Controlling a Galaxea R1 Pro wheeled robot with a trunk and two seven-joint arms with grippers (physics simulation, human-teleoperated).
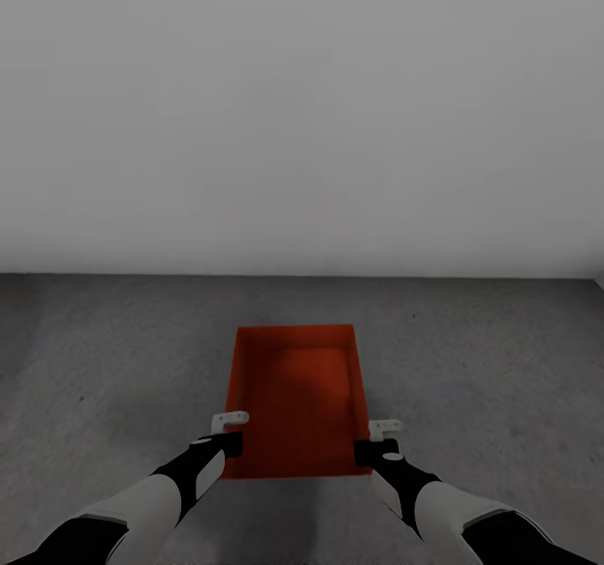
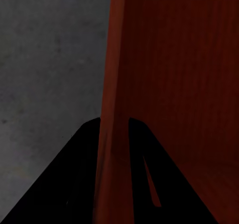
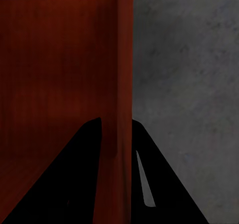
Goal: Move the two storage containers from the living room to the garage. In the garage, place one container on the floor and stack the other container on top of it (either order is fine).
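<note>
Grey concrete floor [image 1: 101, 364] everywhere, plain pale wall [image 1: 302, 112] ahead, so I reckon this is the garage. Going left to right: my left claw [image 1: 228, 421] is pinching the left wall of the red-orange open-top plastic bin [image 1: 294, 389], near its front corner. In the left wrist view one finger [image 2: 79, 174] sits outside that thin wall and the other inside, claw [image 2: 113, 129] pressed onto it. The bin sits dead centre in front of me, long way pointing at the wall, and I honestly can't tell if its base is touching the floor yet or hanging just above.

On the other side, my right claw [image 1: 384, 425] does the same on the right wall; the right wrist view has that claw [image 3: 115, 127] straddling the edge, fingers [image 3: 149, 184] clamped either side.

To do this bit well, I'd say: lower both arms together so the bin stays level, since thin walls probably flex if one side leads. Only let go once the base is flat on the concrete, spread both claws together, then lift straight up so nothing drags. Leave room around it for stacking the second one.
</note>
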